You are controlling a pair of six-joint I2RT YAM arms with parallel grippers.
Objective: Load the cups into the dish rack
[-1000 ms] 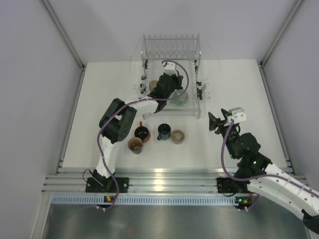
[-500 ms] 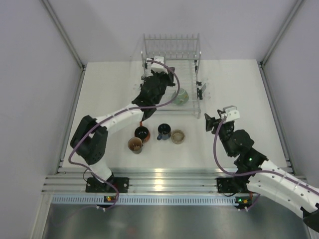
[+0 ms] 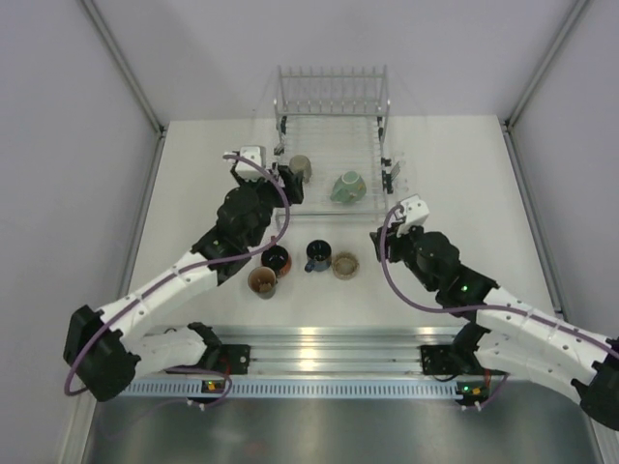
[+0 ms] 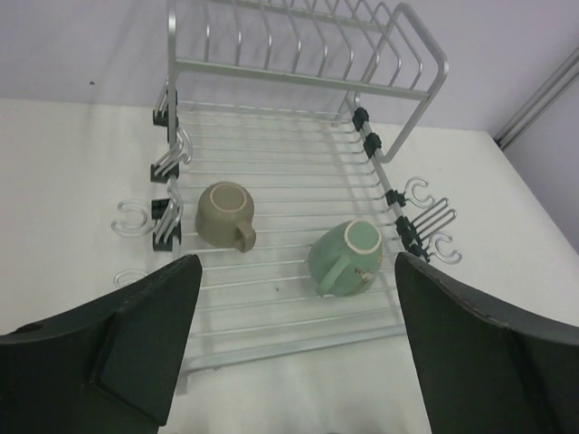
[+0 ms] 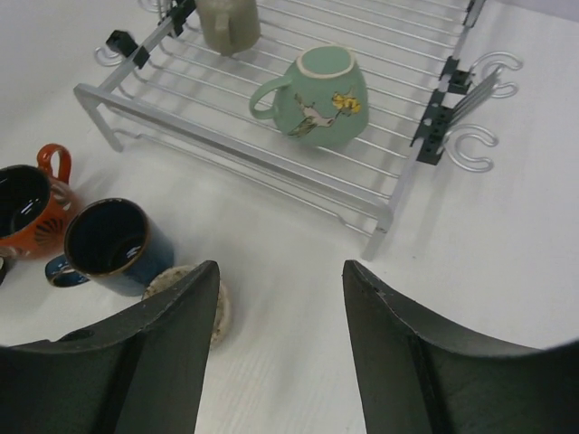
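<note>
The dish rack (image 3: 332, 124) stands at the back of the table. A beige cup (image 3: 300, 167) and a mint-green cup (image 3: 348, 187) lie on its wires; both also show in the left wrist view, the beige cup (image 4: 226, 212) left of the green cup (image 4: 348, 258). In front of the rack stand an orange cup with a dark inside (image 3: 276, 258), a dark blue cup (image 3: 317, 255), a beige cup (image 3: 344, 264) and a brown cup (image 3: 262, 281). My left gripper (image 3: 266, 179) hangs open and empty by the rack's left front corner. My right gripper (image 3: 387, 242) is open and empty, right of the table cups.
Clear hooks (image 3: 395, 174) stick out from the rack's right side and more hooks (image 4: 136, 217) from its left. Upright tines (image 4: 298, 36) line the rack's far end. Aluminium rails (image 3: 319, 353) run along the near edge.
My left gripper has opened and drawn back to the near left. My right arm has swung left toward the cups on the table.
</note>
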